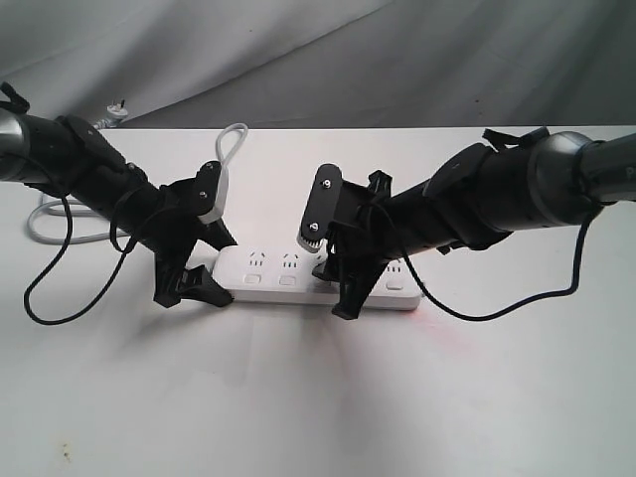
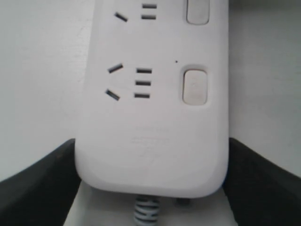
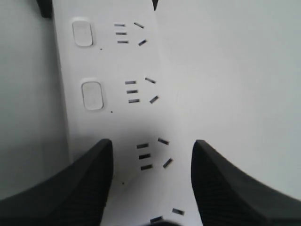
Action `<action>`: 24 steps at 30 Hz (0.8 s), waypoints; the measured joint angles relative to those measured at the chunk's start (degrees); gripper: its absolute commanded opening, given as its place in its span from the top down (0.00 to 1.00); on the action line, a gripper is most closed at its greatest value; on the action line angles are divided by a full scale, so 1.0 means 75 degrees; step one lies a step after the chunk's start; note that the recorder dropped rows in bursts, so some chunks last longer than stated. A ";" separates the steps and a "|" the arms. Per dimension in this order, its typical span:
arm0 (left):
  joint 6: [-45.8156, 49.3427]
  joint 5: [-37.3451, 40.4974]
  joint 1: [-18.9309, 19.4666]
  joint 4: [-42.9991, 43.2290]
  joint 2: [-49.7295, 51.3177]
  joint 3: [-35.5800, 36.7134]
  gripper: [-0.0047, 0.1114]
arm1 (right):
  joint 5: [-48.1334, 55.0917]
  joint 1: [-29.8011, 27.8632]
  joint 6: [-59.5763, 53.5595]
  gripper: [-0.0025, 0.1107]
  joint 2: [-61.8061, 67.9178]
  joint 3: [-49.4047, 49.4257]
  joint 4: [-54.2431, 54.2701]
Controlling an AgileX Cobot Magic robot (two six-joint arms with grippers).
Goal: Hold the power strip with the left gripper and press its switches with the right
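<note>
Power strip (image 1: 283, 270) is lying flat on the white worktop (image 1: 318, 397), running left to right across the exterior view, sockets facing up and switches (image 1: 251, 279) along its near edge. The left pincer (image 1: 204, 263) is straddling its left end. The right pincer (image 1: 348, 268) is hanging over the middle-to-right part and hiding the sockets there. A grey cord (image 1: 235, 139) is looping away behind the left arm, with more of it coiling at far left near a white plug (image 1: 117, 111). Loose black cables (image 1: 45, 298) are sagging from both arms. Grey cloth (image 1: 417, 60) is hanging behind.

Left wrist view: the cord end of the power strip (image 2: 155, 113) is sitting between two black fingers (image 2: 37, 188). The left pincer (image 2: 151, 141) is clamping it across its width, each finger meeting a long edge with no gap showing. One socket and one switch (image 2: 195, 87) are lying just beyond the fingertips. A ribbed cord sleeve (image 2: 146, 212) is leaving the end.

Right wrist view: the right pincer (image 3: 151, 143) is standing open and holding nothing, its fingers (image 3: 70, 193) well apart over the power strip (image 3: 113, 113). One finger is covering the switch-side edge. The other is near the socket-side edge, which is blending into the white worktop. A socket is showing in the gap. Two switches (image 3: 92, 95) are lying clear beyond the fingertips. I cannot tell whether the fingertips are touching the strip.
</note>
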 measured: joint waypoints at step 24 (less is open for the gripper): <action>0.0000 0.0000 0.0000 0.0000 0.0000 0.0000 0.49 | 0.0132 0.0000 -0.0007 0.55 0.0254 -0.0094 0.0243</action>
